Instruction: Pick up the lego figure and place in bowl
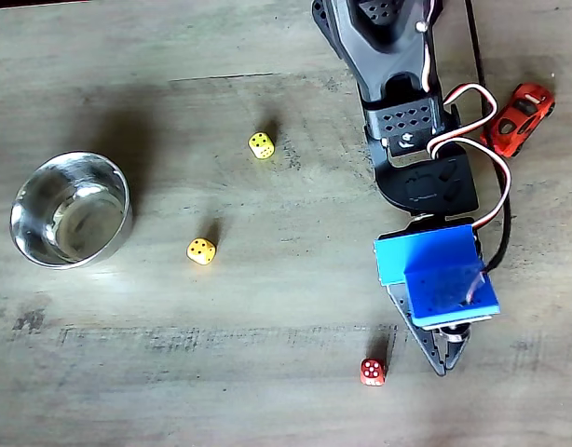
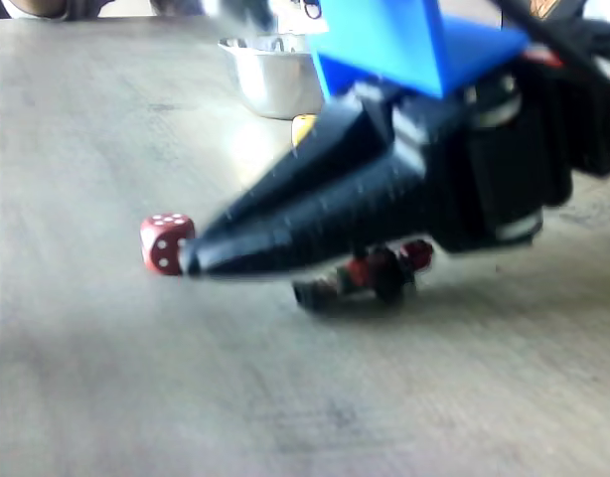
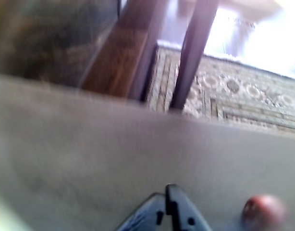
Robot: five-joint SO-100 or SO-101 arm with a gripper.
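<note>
The lego figure (image 2: 370, 278), black and red, lies on the table under the black gripper (image 2: 191, 260) in the low fixed view. From above, the arm hides it. The gripper (image 1: 442, 366) points toward the table's near edge, its jaws together in the wrist view (image 3: 165, 198) with nothing between them. Its tip reaches past the figure, close to a red die (image 2: 166, 241). The shiny steel bowl (image 1: 70, 209) stands far off at the left of the top-down fixed view, and shows behind the arm (image 2: 275, 75) in the low one.
The red die (image 1: 372, 372) sits just left of the gripper tip and shows blurred in the wrist view (image 3: 264, 210). Two yellow dice (image 1: 261, 145) (image 1: 201, 250) lie between arm and bowl. A red-orange toy car (image 1: 519, 116) is right of the arm.
</note>
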